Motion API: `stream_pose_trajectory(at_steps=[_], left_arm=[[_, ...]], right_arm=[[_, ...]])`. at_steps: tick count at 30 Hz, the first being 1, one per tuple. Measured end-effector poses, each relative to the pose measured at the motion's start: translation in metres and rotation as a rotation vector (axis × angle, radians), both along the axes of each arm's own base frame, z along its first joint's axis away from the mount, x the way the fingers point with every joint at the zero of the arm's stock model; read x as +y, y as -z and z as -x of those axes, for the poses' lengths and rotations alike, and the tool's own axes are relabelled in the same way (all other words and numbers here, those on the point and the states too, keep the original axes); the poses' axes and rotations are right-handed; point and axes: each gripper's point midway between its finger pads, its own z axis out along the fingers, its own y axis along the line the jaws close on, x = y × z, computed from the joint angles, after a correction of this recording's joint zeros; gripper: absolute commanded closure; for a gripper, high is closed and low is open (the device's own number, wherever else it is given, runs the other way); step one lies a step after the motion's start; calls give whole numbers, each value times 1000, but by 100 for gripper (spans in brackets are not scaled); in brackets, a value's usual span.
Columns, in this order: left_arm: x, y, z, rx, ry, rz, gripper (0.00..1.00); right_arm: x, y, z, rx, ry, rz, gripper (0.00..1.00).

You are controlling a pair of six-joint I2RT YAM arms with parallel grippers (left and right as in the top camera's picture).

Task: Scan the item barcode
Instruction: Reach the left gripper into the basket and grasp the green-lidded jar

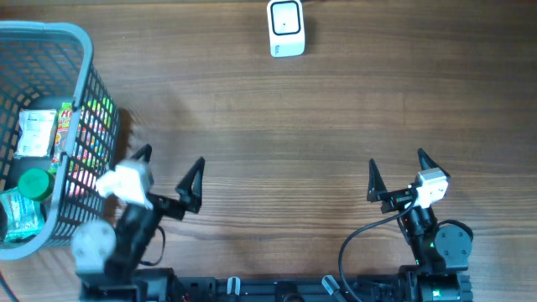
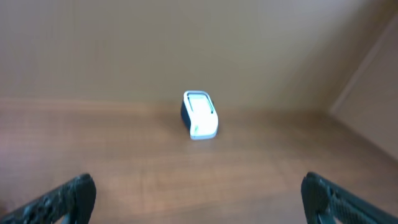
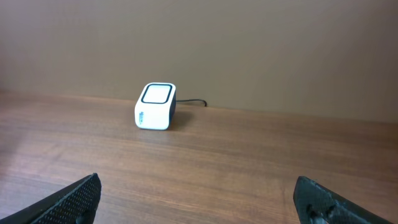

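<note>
Left gripper (image 1: pixel 172 158) and right gripper (image 1: pixel 397 159) both gape empty; the left should reach squarely into the grey mesh basket (image 1: pixel 50 31).

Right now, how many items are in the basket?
4 visible in the basket: a white-labelled packet at the far side, a colourful packet against the mesh wall, a green-capped container in the middle, a green wrapped pack nearest. More may be hidden underneath.

A shop-checkout mock-up: scanner (image 1: pixel 286 28) and grocery basket (image 1: pixel 92 126) on table (image 1: pixel 277 143).

Wooden table (image 3: pixel 249 155); plain beige wall (image 3: pixel 249 50) behind.
</note>
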Motion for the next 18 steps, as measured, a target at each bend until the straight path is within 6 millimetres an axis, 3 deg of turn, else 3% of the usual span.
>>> stream_pose_trajectory(at_steps=[3,4,5,8,10,14,16,18], left_arm=[[1,-22,-13,174,-4,14,0],[0,-45,-21,246,-3,20,0],[0,-56,-26,288,-1,23,0],[-4,-75,-24,430,22,36,0],[-4,-78,-31,503,22,39,0],[3,-58,-48,595,-23,39,0],[19,-50,-59,659,-132,66,0],[43,-59,-67,682,-268,111,0]], right_arm=[[0,0,0,0,3,0,0],[-1,0,0,0,3,0,0],[-1,0,0,0,4,0,0],[-1,0,0,2,7,0,0],[-1,1,0,2,6,0,0],[-1,1,0,2,6,0,0],[-1,0,0,2,6,0,0],[-1,1,0,2,6,0,0]])
